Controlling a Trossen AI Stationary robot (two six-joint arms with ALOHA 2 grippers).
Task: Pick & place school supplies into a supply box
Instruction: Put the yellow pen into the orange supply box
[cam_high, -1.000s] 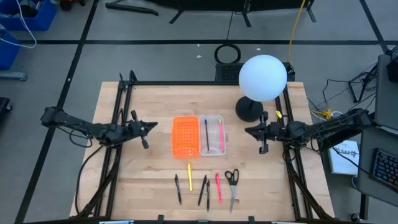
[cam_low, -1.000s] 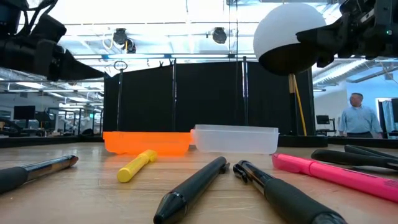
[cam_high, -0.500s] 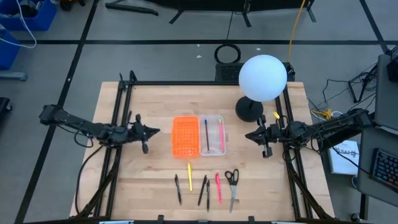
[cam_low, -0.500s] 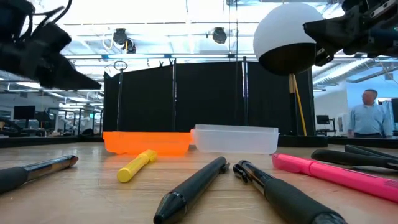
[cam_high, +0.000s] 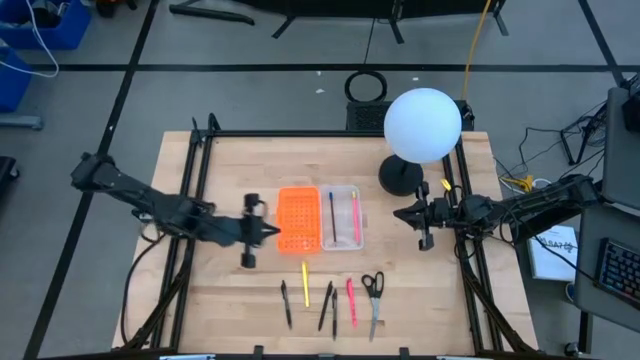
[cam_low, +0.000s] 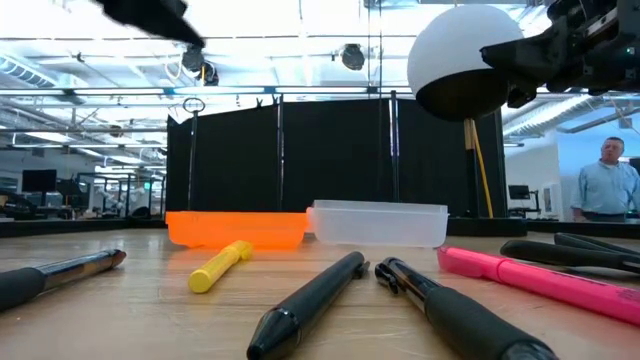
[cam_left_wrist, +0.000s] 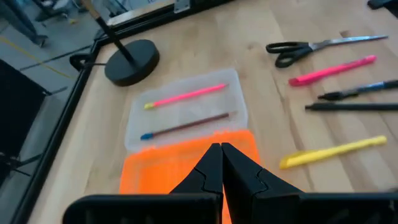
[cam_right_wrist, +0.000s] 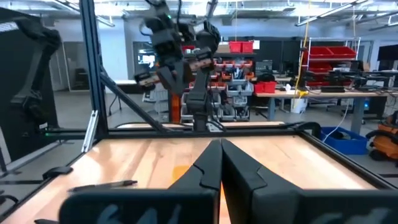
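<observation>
Lying open near the middle of the desk (cam_high: 220, 300), the supply box (cam_high: 320, 218) serves as the landmark: its orange half sits beside its clear half, and the clear half already holds two items, a pink pen (cam_high: 355, 217) and a dark pencil (cam_high: 332, 213). That is the done part, by my reading a small share of the job.

Between the box and the desk's near edge, six supplies wait in a loose row: the scissors (cam_high: 373, 295), a pink highlighter (cam_high: 351, 301), two black pens (cam_high: 329, 307) lying close together, a yellow pen (cam_high: 305, 282) nearest the box, and another black pen (cam_high: 286, 302) at the far end from the scissors.

Hovering just beside the orange half, the left pincer (cam_high: 268, 232) is empty, its fingers pressed together. On the clear half's side, well apart from the box, the right pincer (cam_high: 404, 213) is likewise closed on nothing.
</observation>
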